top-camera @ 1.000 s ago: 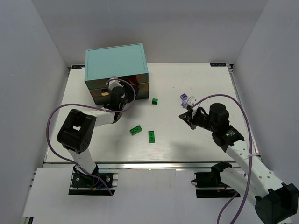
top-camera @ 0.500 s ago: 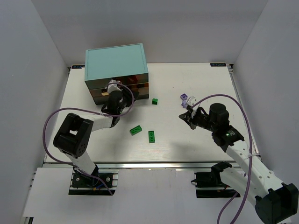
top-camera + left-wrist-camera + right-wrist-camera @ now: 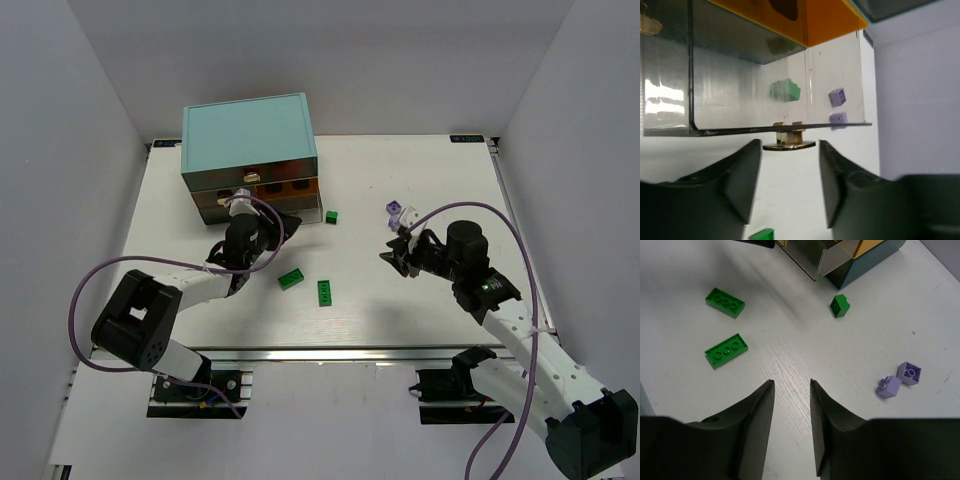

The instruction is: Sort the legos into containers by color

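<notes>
Legos (image 3: 325,292) lie scattered on the open bench (image 3: 440,170): two green bricks (image 3: 291,279) side by side mid-bench, a green cube (image 3: 331,216) near the corner of the pulled-out drawer (image 3: 750,100), and two lavender pieces (image 3: 393,209) beyond the right end effector (image 3: 791,385), which is narrowly parted and empty. The left end effector (image 3: 789,152) gapes wide at the knob (image 3: 789,136), not touching it.

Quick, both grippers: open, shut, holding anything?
Left gripper: fingers either side of the drawer knob; open, not clamping it.
Right gripper: open a little, empty.
</notes>
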`<state>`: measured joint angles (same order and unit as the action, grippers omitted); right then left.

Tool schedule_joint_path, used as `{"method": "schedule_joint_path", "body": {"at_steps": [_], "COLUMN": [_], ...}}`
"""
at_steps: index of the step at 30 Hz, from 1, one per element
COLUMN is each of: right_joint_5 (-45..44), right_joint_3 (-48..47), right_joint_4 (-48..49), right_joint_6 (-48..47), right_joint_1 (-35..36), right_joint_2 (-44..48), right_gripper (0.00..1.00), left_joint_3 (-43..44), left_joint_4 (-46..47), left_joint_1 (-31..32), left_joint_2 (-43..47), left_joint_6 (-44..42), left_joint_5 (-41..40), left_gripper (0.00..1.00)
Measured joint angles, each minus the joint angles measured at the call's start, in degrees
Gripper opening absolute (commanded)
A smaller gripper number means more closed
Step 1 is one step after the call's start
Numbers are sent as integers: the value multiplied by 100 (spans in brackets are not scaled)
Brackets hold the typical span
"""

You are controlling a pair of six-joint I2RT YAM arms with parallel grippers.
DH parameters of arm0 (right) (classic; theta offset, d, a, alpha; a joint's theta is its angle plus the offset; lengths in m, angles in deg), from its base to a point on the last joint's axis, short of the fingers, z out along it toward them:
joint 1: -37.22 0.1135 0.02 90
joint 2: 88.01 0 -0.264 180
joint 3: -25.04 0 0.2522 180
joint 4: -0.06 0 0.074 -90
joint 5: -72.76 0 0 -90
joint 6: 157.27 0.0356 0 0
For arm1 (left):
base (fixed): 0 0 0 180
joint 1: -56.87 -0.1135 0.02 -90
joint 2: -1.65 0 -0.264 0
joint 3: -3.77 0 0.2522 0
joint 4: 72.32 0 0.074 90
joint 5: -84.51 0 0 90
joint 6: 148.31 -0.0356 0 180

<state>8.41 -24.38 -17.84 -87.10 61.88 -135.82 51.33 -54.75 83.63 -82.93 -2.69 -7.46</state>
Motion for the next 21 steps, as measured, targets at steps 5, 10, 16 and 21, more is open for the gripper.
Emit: {"method": "schedule_joint_path", "body": {"at_steps": [5, 10, 16, 21], "right_joint_5": [90, 232, 367, 367], "right_joint_3": [0, 0, 0, 0], "right_joint_4": [-44, -57, -129, -205], "right_joint_6": [-116, -199, -348, -476], "right_joint_1": [0, -2, -4, -17], "right_joint_2": [-105, -114, -166, -262], "right_gripper": [58, 58, 56, 46], "left_joint_3": [2, 17, 24, 24], "left_joint_4": [-339, -831, -1606, -2435], "left_joint_1": [0, 0, -2, -44], "left_joint_2": [155, 476, 1410, 2667], "left_joint_6": [-136, -291, -568, -1043], "left_joint_5": [46, 50, 39, -61], "left_gripper": [81, 81, 63, 20]}}
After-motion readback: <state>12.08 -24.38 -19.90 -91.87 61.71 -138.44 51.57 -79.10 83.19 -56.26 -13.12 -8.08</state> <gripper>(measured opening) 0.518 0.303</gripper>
